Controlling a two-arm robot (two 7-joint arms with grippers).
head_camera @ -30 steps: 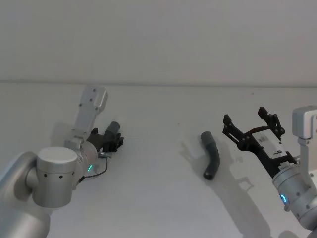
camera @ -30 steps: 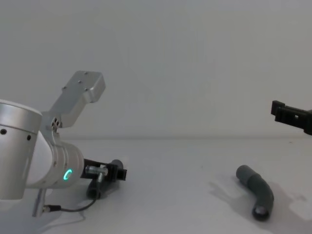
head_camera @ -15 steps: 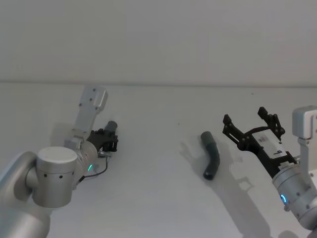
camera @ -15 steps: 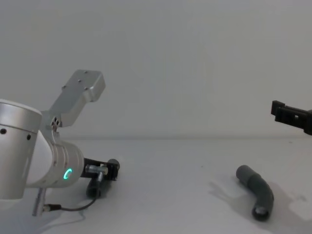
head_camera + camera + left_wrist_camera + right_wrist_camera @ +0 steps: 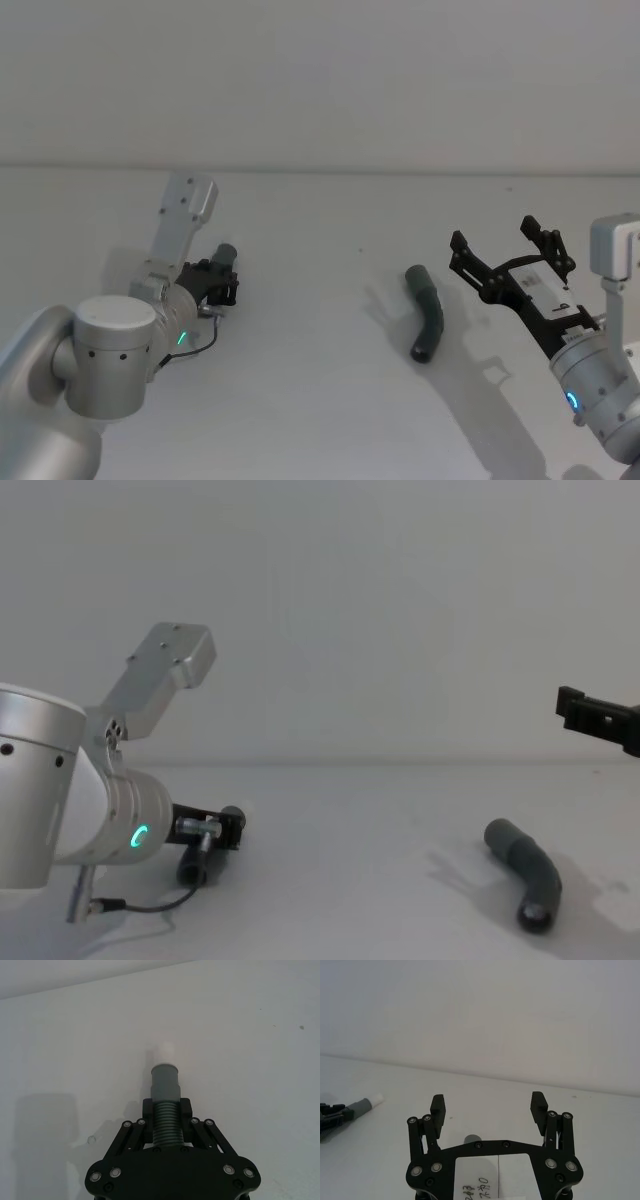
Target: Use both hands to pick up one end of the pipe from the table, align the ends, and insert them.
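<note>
- Low over the table (image 5: 320,400), the left gripper (image 5: 166,1110), jaws drawn in tight on the ribbed stretch of one pipe piece (image 5: 166,1127), a pad pressed to each side.
- Straight out past those jaw tips, the piece's smooth grey collar (image 5: 165,1082), then a short white spigot (image 5: 163,1052), so pale against the table that its far end is hard to make out.
- Behind the left jaws, the rest of the held piece hidden under the gripper body; seen from the chest, just a dark stub beside the black fingers.
- Cannot tell whether the held piece rests on the table or hangs just clear of it.
- Raised above the table, the right gripper (image 5: 505,245), jaws spread wide with nothing between them.
- Cut off by the right edge in the chest view, leaving one black finger end (image 5: 585,708) in frame.
- Flat on the table, the second pipe piece (image 5: 427,312), bent in the middle, lower than the right jaws and just to their inner side, not between them.
- In the right wrist view, one rounded end of it peeking over the gripper's crossbar below the open jaws, the rest hidden behind the gripper body.
- From the chest, its near end turned toward the camera, a dark bore visible.
- Well apart from each other, the two pieces, the spigot end out past the left jaws on the side toward the right gripper.
</note>
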